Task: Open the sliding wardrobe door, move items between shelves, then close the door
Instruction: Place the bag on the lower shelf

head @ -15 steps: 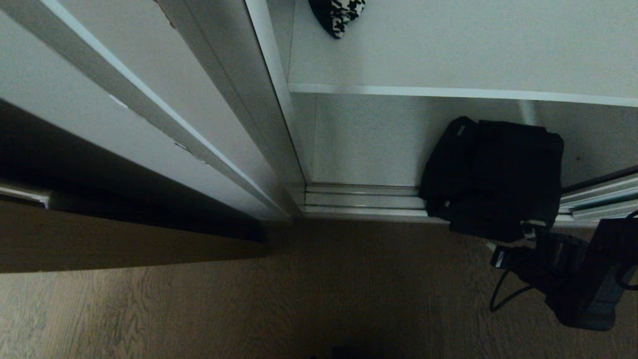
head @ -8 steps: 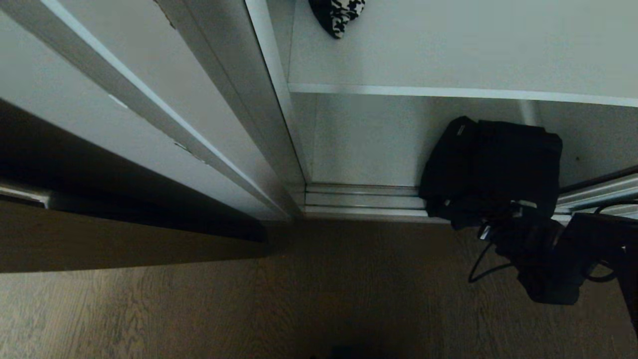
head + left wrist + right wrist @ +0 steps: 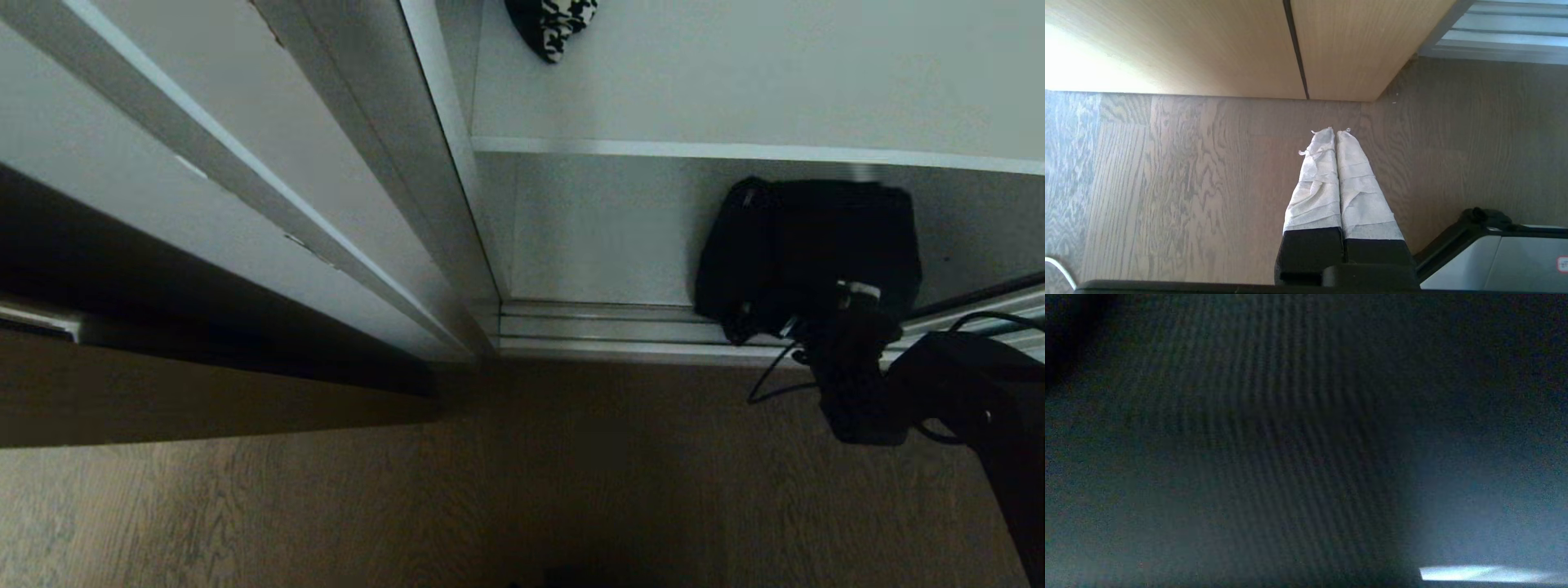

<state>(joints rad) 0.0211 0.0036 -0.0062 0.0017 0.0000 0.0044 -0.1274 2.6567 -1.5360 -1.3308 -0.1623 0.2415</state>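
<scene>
In the head view the sliding wardrobe door (image 3: 269, 139) stands pushed to the right, so the shelves are exposed. A bulky black bag (image 3: 808, 245) sits at the right of the lowest shelf (image 3: 604, 245), its lower edge over the silver floor track (image 3: 596, 331). My right gripper (image 3: 849, 306) is at the bag's lower front, shut on its fabric, fingertips buried in it. Dark ribbed bag fabric (image 3: 1274, 449) fills the right wrist view. The left gripper (image 3: 1336, 132) hangs shut and empty over the wood floor.
The upper shelf (image 3: 775, 90) carries a black-and-white patterned item (image 3: 551, 24) at its left end. A tan wood-grain door (image 3: 1208, 45) stands beside the wardrobe. Wood floor (image 3: 490, 490) lies in front of the track. A cable (image 3: 767, 384) loops off my right wrist.
My right arm rose from floor level toward the wardrobe, and the bag went up and inward with it, off the floor edge.
</scene>
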